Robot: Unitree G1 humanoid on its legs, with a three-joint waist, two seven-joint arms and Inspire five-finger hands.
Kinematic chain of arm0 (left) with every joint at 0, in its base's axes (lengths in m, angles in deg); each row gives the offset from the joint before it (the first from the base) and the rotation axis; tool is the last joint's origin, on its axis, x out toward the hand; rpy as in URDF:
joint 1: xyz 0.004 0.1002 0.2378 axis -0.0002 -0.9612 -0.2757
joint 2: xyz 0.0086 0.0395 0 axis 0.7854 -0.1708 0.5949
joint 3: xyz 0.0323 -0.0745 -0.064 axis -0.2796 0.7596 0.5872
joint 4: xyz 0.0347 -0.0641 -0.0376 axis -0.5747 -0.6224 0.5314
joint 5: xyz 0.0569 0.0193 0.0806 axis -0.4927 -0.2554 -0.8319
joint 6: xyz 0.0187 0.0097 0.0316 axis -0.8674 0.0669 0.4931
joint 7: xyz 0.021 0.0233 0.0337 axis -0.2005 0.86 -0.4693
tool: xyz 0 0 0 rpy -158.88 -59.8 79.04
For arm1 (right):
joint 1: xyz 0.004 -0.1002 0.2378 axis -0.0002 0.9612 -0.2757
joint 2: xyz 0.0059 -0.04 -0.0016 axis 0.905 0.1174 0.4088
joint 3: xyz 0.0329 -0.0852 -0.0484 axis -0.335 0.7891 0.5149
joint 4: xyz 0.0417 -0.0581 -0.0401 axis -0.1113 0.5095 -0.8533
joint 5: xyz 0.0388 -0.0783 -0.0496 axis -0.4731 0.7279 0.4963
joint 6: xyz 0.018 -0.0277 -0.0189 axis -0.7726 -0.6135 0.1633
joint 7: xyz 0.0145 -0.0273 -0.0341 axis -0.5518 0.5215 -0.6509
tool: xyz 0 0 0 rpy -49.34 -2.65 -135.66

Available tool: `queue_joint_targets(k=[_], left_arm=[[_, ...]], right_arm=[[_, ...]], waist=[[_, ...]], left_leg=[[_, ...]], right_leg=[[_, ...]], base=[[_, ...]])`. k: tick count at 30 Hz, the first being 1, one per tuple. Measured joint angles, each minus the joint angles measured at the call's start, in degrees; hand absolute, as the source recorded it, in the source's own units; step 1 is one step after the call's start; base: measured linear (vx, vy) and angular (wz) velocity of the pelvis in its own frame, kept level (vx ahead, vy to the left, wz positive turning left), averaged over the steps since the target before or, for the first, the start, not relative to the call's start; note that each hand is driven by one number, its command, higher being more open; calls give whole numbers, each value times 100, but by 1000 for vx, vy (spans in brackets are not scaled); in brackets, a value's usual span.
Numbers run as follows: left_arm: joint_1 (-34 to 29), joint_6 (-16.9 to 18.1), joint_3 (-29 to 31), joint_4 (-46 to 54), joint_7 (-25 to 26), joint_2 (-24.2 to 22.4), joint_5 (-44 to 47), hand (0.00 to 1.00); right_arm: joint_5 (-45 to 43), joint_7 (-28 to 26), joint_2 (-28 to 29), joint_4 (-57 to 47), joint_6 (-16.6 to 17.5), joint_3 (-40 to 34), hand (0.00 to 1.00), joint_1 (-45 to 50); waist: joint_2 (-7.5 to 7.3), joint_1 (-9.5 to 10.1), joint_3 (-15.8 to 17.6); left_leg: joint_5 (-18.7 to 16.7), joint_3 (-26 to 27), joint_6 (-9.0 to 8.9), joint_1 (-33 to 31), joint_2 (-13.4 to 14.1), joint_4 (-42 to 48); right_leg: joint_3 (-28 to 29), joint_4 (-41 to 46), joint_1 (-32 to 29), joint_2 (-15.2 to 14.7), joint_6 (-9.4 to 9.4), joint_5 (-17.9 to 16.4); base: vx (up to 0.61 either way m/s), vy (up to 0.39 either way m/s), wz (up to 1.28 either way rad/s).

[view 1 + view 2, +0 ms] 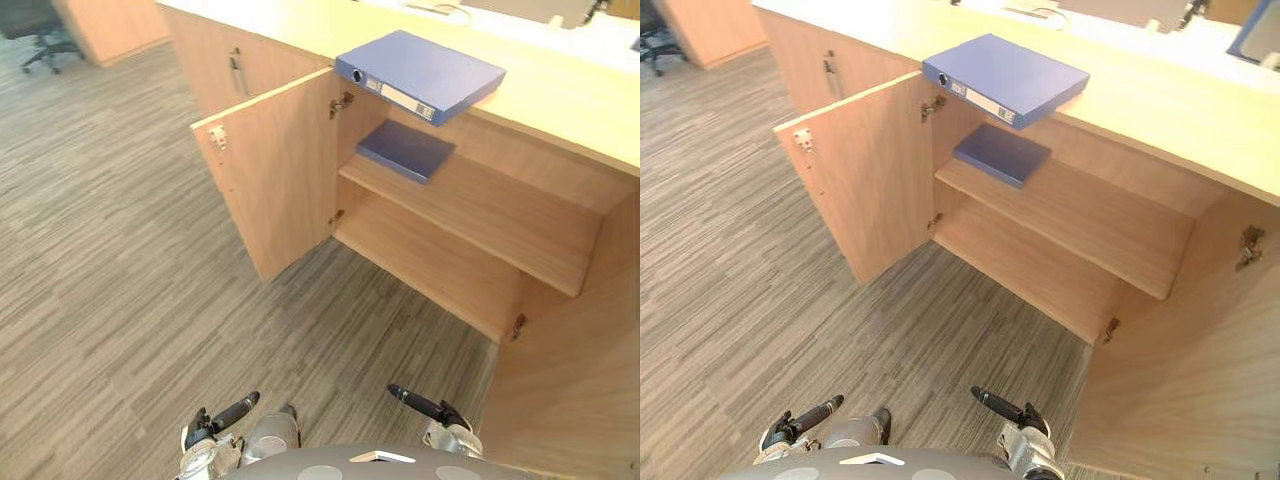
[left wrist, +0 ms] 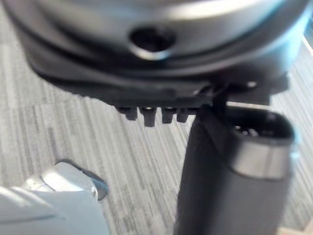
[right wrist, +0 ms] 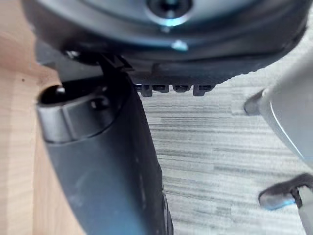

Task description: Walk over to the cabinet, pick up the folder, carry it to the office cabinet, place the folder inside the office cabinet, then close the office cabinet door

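A blue folder [image 1: 420, 72] lies flat on the light wooden countertop [image 1: 560, 100], its corner jutting over the front edge above the open cabinet. A thinner dark blue folder [image 1: 405, 150] rests on the cabinet's upper shelf [image 1: 490, 215]. My left hand [image 1: 232, 413] hangs low over the carpet, far short of the cabinet, with relaxed fingers and nothing in it. My right hand [image 1: 420, 403] hangs at the same height, open and holding nothing, beside the right door. In the wrist views the left hand [image 2: 146, 58] has mostly carpet beyond it, the right hand [image 3: 161, 44] carpet and the wooden door.
The cabinet's left door [image 1: 275, 180] swings out toward me; the right door [image 1: 575, 380] stands open close to my right side. A lower shelf [image 1: 420, 255] is bare. A black office chair [image 1: 35, 30] stands at the far left. Grey striped carpet [image 1: 110, 260] lies between me and the cabinet.
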Motion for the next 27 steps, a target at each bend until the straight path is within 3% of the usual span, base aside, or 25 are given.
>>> queue_joint_targets(k=[3,4,7,8,10,11,13,14,15,16,17,19,21,23,25,27], left_arm=[[-114,-8,-84,-106,-28,-5,-10,100],[-119,-11,-85,-113,-30,12,-17,100],[-189,-13,-12,-125,-55,34,-201,100],[-281,-14,11,-126,-55,10,-215,100],[-388,-20,18,-213,-18,48,-231,100],[-376,-33,2,-315,-14,75,-233,100],[-326,-39,-122,-359,-22,118,-234,100],[-322,-37,-171,-358,-52,178,-234,100],[-302,-37,-193,-355,-76,280,-233,100],[-288,-38,-199,-361,-76,329,-234,100],[-202,-54,-234,-397,-51,241,-233,100],[-7,-46,-264,-374,-83,46,-230,100],[41,-28,-264,-292,-108,-61,-223,100],[68,-26,-274,-201,-197,-46,-205,100],[115,-25,-307,-22,-226,-71,-178,100],[120,-25,-334,19,-246,-65,-178,100]], right_arm=[[182,-37,-3,-119,-1,-158,100,25],[192,-35,-14,-150,0,-193,100,42],[191,-27,-18,-242,42,-318,100,101],[197,-11,-64,-264,90,-326,100,102],[195,15,-114,-213,121,-326,100,56],[195,21,-127,-145,121,-329,100,24],[192,25,-155,-37,89,-320,100,3],[164,28,-161,15,61,-327,100,12],[153,30,-144,69,23,-324,100,25],[135,22,-115,87,4,-331,100,42],[110,18,-215,74,0,-327,100,51],[200,9,-368,59,5,-390,100,56],[204,7,-365,85,-4,-448,100,35],[209,-7,-272,140,-8,-453,100,39],[207,1,-282,182,-8,-400,100,80],[206,4,-305,181,-5,-298,100,70]], waist=[[90,-25,-48],[59,-37,-40],[29,-43,-45],[108,-73,-40],[87,-133,-22],[116,-204,-9],[147,-214,77],[72,-225,106],[-111,-283,145],[-195,-320,149],[-123,-354,118],[233,-339,90],[352,-343,79],[344,-350,79],[303,-308,105],[305,-312,106]], left_leg=[[-118,307,221,515,-261,-269],[-148,349,267,605,-325,-321],[-283,574,376,937,-470,-535],[-264,760,408,1134,-448,-735],[-266,997,403,1367,-338,-928],[-317,1103,369,1416,-147,-984],[-416,1317,196,1552,159,-1069],[-449,1365,136,1620,176,-1115],[-531,1377,6,1739,93,-1123],[-574,1341,-59,1795,42,-1125],[-644,1190,-68,1865,137,-1193],[-728,997,-192,1854,410,-1220],[-746,785,-224,1846,668,-1061],[-850,506,-388,1563,993,-194],[-950,500,-565,814,1413,1900],[-968,600,-584,538,1467,2560]], right_leg=[[-65,1445,-576,-353,35,-24],[-92,1735,-735,-431,24,-10],[-671,2820,-1229,-876,-351,297],[-1012,3003,-1328,-1065,-366,252],[-1665,2963,-1454,-1222,-315,-105],[-2049,2843,-1629,-1142,-270,-292],[-2496,2319,-1973,-912,-228,-269],[-2568,1910,-2024,-890,-158,-160],[-2550,1271,-2013,-906,-174,174],[-2544,1169,-2000,-965,-446,539],[-2640,1230,-1961,-854,-563,375],[-2819,1205,-1912,-554,-636,74],[-2961,1022,-1691,-294,-681,-22],[-3146,527,-1255,30,-750,15],[-3308,-356,-452,448,-817,218],[-3271,-626,-182,538,-868,277]], base=[[86,212,-69],[33,179,-36],[24,146,-46],[36,113,-88],[53,34,-80],[64,-54,-66],[83,-118,-60],[146,-200,-33],[180,-217,-12],[262,-241,3],[239,-195,9],[324,-249,17],[300,-228,20],[333,-252,25],[304,-182,22],[275,-74,-13]])
